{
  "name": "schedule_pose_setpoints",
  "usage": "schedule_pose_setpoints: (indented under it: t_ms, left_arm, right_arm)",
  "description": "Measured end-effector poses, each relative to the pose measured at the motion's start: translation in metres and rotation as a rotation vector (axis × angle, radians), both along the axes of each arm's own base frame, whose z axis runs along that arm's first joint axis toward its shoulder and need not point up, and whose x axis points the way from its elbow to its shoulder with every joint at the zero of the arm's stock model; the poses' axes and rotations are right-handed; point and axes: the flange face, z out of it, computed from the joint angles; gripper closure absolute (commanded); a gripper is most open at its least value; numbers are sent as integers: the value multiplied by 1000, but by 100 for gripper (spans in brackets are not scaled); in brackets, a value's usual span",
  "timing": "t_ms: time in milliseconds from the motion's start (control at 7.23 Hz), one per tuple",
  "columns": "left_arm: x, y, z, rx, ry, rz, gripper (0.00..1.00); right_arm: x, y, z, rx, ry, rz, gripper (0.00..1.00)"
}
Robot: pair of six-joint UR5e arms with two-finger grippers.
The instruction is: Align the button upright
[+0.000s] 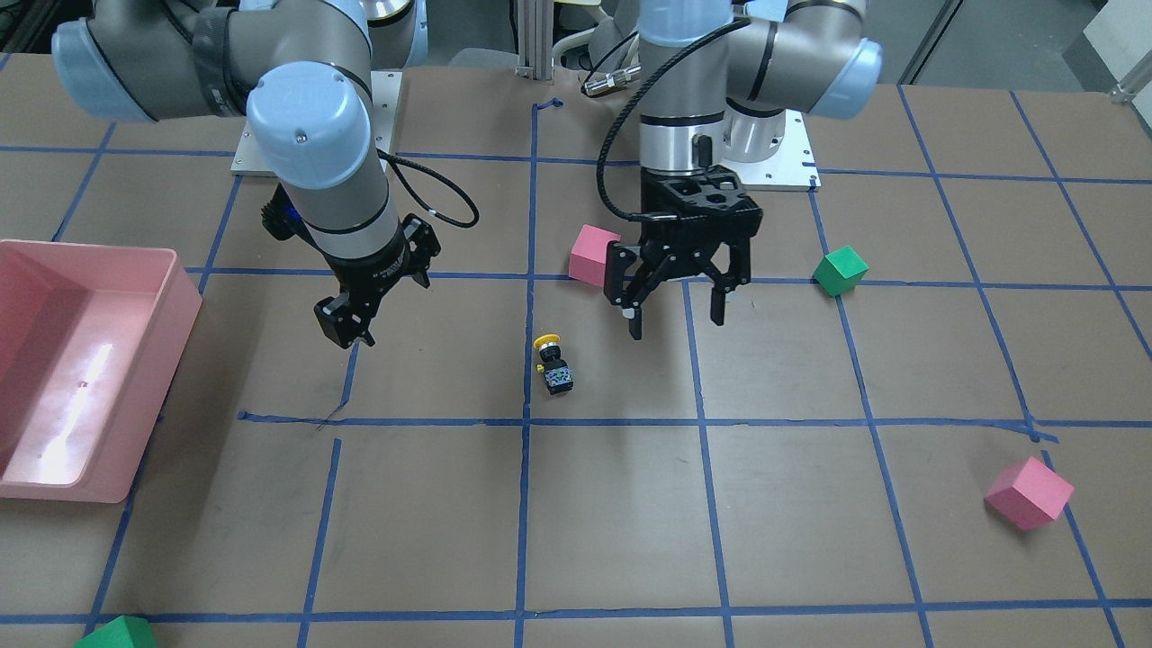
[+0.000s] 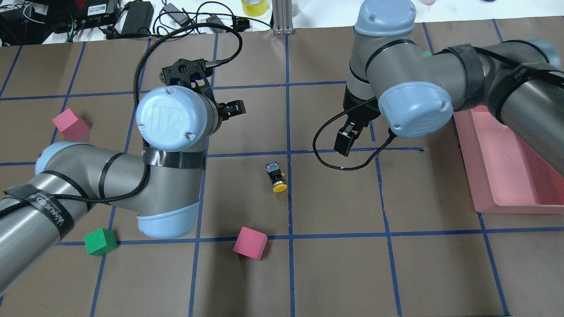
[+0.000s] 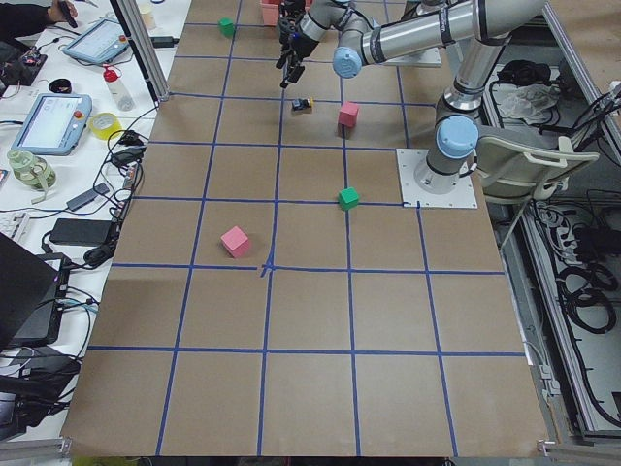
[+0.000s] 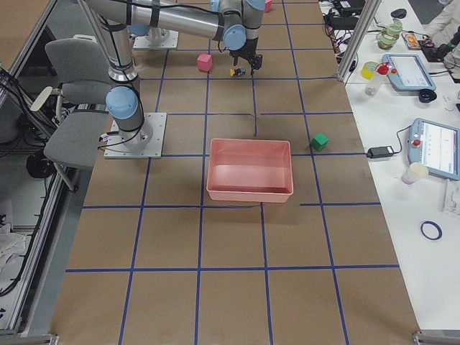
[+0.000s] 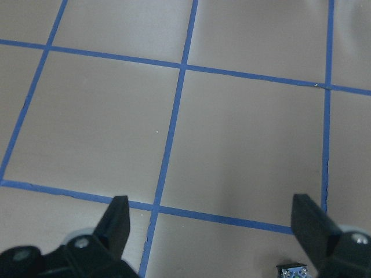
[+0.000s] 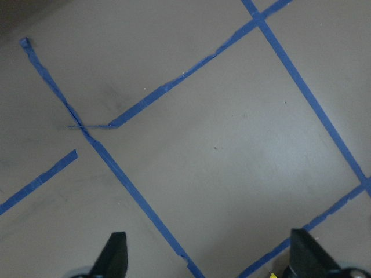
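Two grippers, both empty with fingers spread wide (wrist views confirm it for each). The left gripper (image 1: 677,324) hangs near the button (image 1: 553,364). The right gripper (image 1: 346,331) is farther off on the other side.

The button lies on its side on the table (image 1: 612,522), between the arms and just beside the centre blue tape line (image 1: 529,297). Nothing touches it.

Orientation:
- The long axis is flat on the table, roughly along the robot-to-operator line and slightly slanted.
- The yellow cap (image 1: 547,343) points toward the robot.
- The metal base (image 1: 559,380) points toward the operators' side.

My read is that the step in hand is the approach for a pick, and the left arm looks the better placed.

To do it well:
- Centre over the black body, not the cap.
- Turn the wrist so the fingers close across the axis.
- Come down low before closing, because the part is tiny and round and will likely roll if one pad lands first.
- Pinch, lift and tip a quarter turn so the cap faces up.
- Set the base flat and let go slowly.
- Keep clear of the pink cube (image 1: 594,255) behind the left gripper.
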Motion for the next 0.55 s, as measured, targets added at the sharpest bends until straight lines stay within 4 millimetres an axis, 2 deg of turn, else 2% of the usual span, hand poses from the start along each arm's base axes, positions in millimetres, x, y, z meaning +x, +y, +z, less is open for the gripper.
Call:
schedule_pose_setpoints:
  t_ms: [277,554]
  left_arm:
    - [-34,23,-37,-47,-4,15,0]
    - [-67,41,-70,-91,-31,36,0]
  right_arm:
    - [-5,10,5,34,12,137,0]
    - [-9,12,18,20,16,403,0]
